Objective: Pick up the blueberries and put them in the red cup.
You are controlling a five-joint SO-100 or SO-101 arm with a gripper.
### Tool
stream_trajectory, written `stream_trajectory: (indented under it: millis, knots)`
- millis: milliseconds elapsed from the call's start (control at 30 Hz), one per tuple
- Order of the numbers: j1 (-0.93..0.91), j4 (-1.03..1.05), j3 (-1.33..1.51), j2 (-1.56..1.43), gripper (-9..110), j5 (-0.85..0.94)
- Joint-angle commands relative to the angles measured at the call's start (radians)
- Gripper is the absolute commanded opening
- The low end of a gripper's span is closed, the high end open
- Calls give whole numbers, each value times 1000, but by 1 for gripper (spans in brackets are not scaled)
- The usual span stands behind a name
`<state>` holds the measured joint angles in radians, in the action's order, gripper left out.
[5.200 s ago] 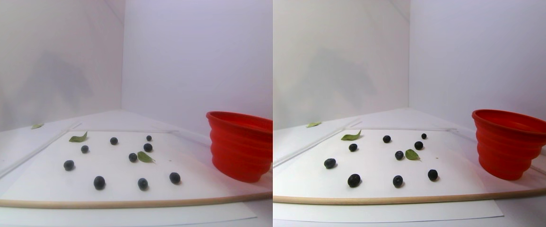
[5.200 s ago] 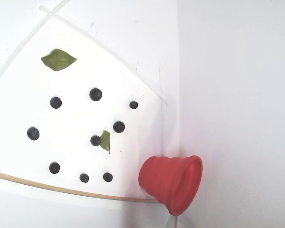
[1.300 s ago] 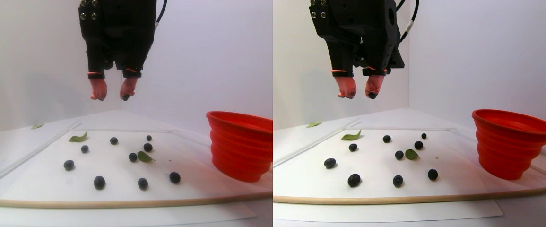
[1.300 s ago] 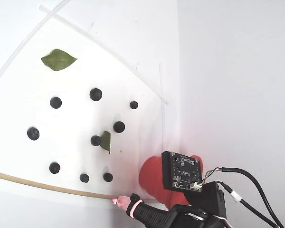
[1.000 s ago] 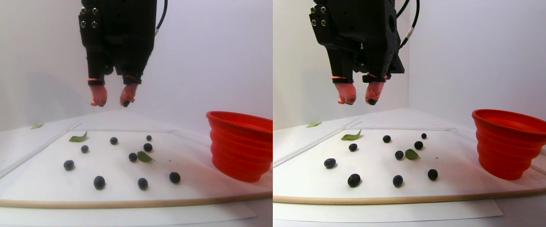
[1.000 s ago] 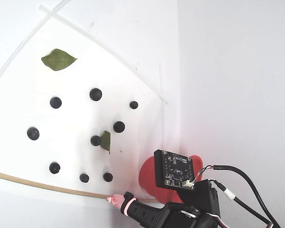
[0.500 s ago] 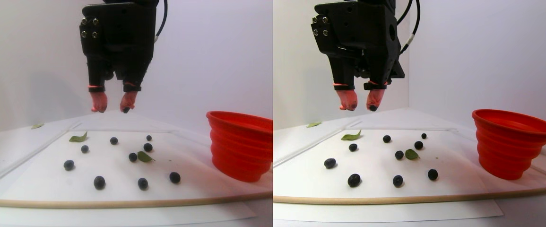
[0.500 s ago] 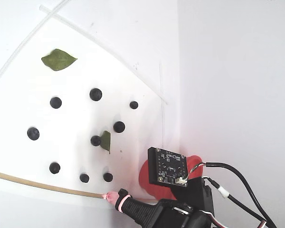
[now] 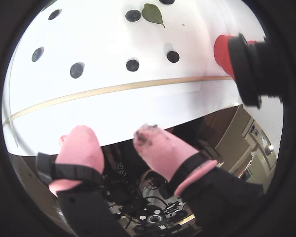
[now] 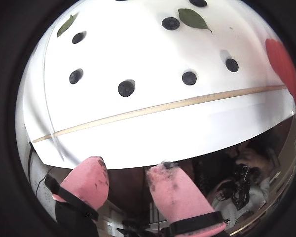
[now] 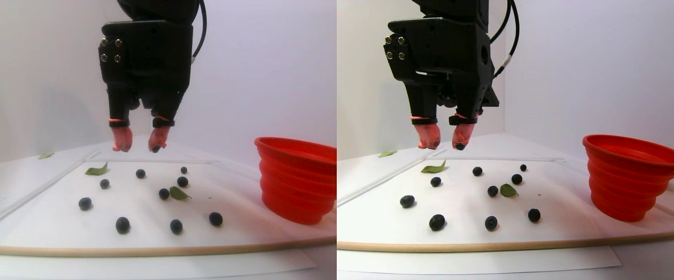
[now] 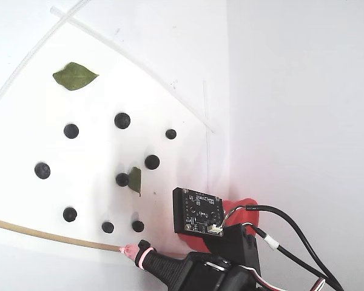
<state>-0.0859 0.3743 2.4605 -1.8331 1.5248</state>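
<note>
Pincer [image 11: 136,146] is seen upper left in the stereo pair view, pink tips apart and empty, poised for a descent; blueberries [image 11: 122,224] lie scattered on the tabletop [image 11: 51,221]; red cup [image 11: 296,178] stands right, ready for deposit.

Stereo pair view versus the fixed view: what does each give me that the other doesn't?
Only the stereo pair shows both pink fingertips apart, empty, above the sheet, and the red cup whole. Only the fixed view shows the gripper's circuit board covering much of the cup. Both show nine blueberries on the sheet, none picked yet, and green leaves.
</note>
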Motion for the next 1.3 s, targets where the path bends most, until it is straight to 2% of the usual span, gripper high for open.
stream_trajectory:
  millis: [0,1267]
  knots:
    - [-5,-21,-23,3,16,6]
    - [40,-308,-140,400,19,0]
